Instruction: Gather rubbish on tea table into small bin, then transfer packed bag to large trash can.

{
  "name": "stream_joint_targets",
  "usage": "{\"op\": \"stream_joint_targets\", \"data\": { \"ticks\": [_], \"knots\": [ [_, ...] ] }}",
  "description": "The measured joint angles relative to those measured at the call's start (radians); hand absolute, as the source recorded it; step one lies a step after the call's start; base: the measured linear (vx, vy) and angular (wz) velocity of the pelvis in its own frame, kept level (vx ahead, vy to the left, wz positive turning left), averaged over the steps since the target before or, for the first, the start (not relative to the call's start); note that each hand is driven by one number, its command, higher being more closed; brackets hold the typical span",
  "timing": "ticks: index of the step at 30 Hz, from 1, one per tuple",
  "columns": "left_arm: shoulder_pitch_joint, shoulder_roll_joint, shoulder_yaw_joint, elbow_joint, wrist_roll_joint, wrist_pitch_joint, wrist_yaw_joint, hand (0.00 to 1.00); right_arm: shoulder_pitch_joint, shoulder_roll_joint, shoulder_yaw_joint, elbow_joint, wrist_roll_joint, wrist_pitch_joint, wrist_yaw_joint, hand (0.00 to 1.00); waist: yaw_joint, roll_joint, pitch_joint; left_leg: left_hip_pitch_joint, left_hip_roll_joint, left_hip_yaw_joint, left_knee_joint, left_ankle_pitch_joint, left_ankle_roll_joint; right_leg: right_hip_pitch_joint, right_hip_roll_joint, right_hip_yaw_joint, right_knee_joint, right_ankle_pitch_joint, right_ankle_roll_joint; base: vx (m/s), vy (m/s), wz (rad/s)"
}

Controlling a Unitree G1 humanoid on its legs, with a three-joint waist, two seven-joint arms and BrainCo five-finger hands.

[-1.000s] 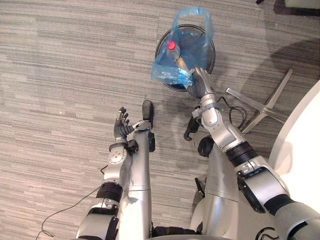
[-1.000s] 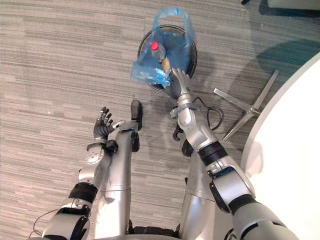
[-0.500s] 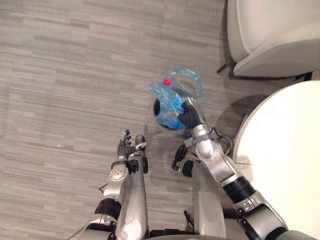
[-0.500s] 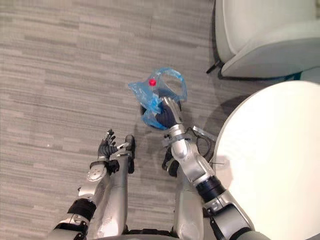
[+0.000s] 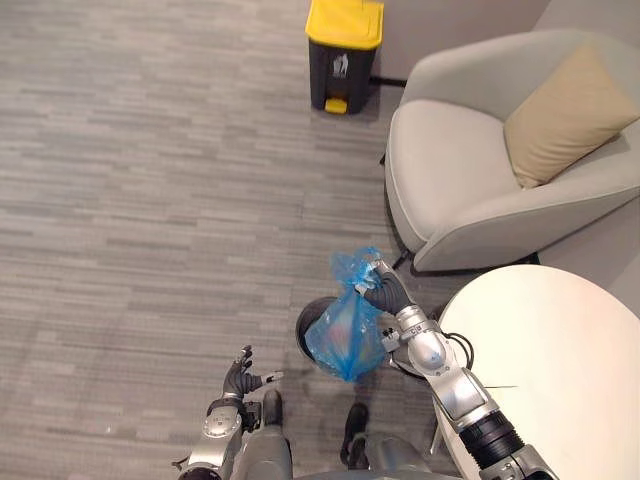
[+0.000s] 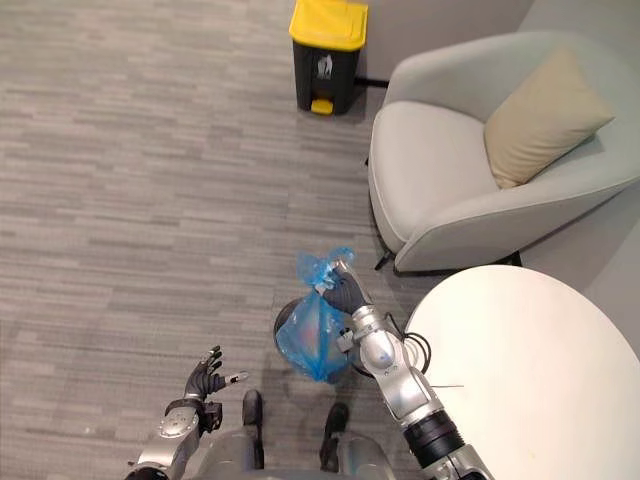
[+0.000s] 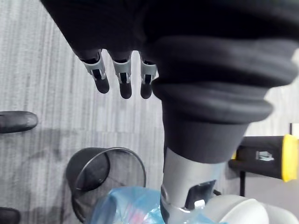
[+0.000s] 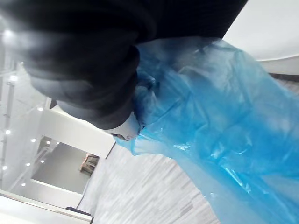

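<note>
While right hand (image 5: 386,295) pinches blue bag (image 5: 345,342) by its neck above small bin (image 5: 303,332), grip should hold until over yellow-lidded can (image 5: 343,58).

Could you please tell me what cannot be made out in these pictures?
Contents of the blue bag: eye views, blurred by its plastic.
Inside of the small bin: eye views, the bag hangs before it.
Inside of the large trash can: eye views, its yellow lid covers it.
</note>
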Motion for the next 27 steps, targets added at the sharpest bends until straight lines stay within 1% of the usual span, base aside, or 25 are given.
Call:
{"op": "stream_joint_targets", "data": {
  "ticks": [1, 4, 9, 11, 14, 18, 19, 23, 27],
  "knots": [
    [0.017, -0.001, 0.000, -0.026, 0.000, 0.000, -0.012, 0.00, 0.010, -0.001, -0.004, 0.000, 0.009, 0.000, 0.006, 1.00, -0.004, 0.011, -0.015, 0.021, -0.001, 0.006, -0.011, 0.000, 0.000, 0.022, 0.003, 0.005, -0.017, 0.007, 0.001, 0.03, 0.014, -0.13],
    [0.057, 0.000, 0.000, -0.101, 0.000, 0.000, -0.017, 0.00, 0.016, -0.003, -0.005, 0.000, 0.035, 0.000, 0.026, 1.00, -0.017, 0.028, -0.034, 0.050, -0.009, 0.010, -0.042, 0.013, 0.005, 0.046, 0.009, 0.014, -0.046, 0.024, 0.003, -0.01, 0.030, -0.10],
    [0.111, 0.000, -0.021, -0.263, -0.002, 0.000, -0.040, 0.00, 0.019, -0.016, -0.012, -0.002, 0.081, 0.000, 0.063, 1.00, -0.014, 0.030, -0.036, 0.084, -0.009, 0.008, -0.070, 0.025, 0.007, 0.076, 0.015, 0.018, -0.068, 0.035, 0.002, -0.04, 0.021, -0.01],
    [0.134, -0.002, -0.043, -0.334, -0.003, 0.000, -0.060, 0.00, 0.020, -0.028, -0.028, -0.005, 0.111, 0.000, 0.069, 1.00, -0.013, 0.040, -0.045, 0.091, -0.012, 0.005, -0.088, 0.026, 0.007, 0.077, 0.015, 0.020, -0.074, 0.037, 0.003, -0.03, 0.023, 0.01],
    [0.145, -0.002, -0.054, -0.381, -0.002, -0.001, -0.062, 0.00, 0.021, -0.047, -0.032, -0.011, 0.142, 0.000, 0.086, 1.00, -0.012, 0.047, -0.048, 0.105, -0.012, 0.005, -0.090, 0.028, 0.011, 0.095, 0.018, 0.026, -0.092, 0.048, 0.002, 0.00, 0.017, -0.05],
    [0.138, 0.000, -0.071, -0.480, -0.002, -0.009, -0.061, 0.00, 0.021, -0.083, -0.032, -0.073, 0.191, -0.001, 0.093, 1.00, -0.014, 0.051, -0.052, 0.116, -0.008, 0.005, -0.090, 0.028, 0.011, 0.110, 0.026, 0.029, -0.099, 0.049, 0.000, 0.01, -0.002, -0.01],
    [0.127, 0.000, -0.076, -0.497, -0.001, -0.013, -0.060, 0.00, 0.020, -0.087, -0.032, -0.084, 0.203, -0.004, 0.105, 1.00, -0.014, 0.055, -0.059, 0.116, -0.006, 0.005, -0.090, 0.028, 0.011, 0.110, 0.028, 0.030, -0.100, 0.050, 0.000, 0.04, -0.011, -0.04],
    [0.073, 0.011, -0.109, -0.536, 0.014, -0.015, -0.058, 0.00, 0.013, -0.097, -0.024, -0.083, 0.248, -0.004, 0.111, 1.00, -0.015, 0.070, -0.073, 0.124, -0.003, 0.008, -0.090, 0.028, 0.011, 0.114, 0.035, 0.037, -0.100, 0.051, -0.002, 0.03, -0.004, -0.04],
    [0.032, 0.026, -0.133, -0.550, 0.038, -0.015, -0.057, 0.00, -0.004, -0.100, -0.015, -0.083, 0.302, -0.004, 0.131, 1.00, -0.017, 0.070, -0.075, 0.138, 0.002, 0.012, -0.090, 0.028, 0.011, 0.125, 0.044, 0.043, -0.101, 0.052, -0.005, 0.00, -0.005, -0.05]
  ]
}}
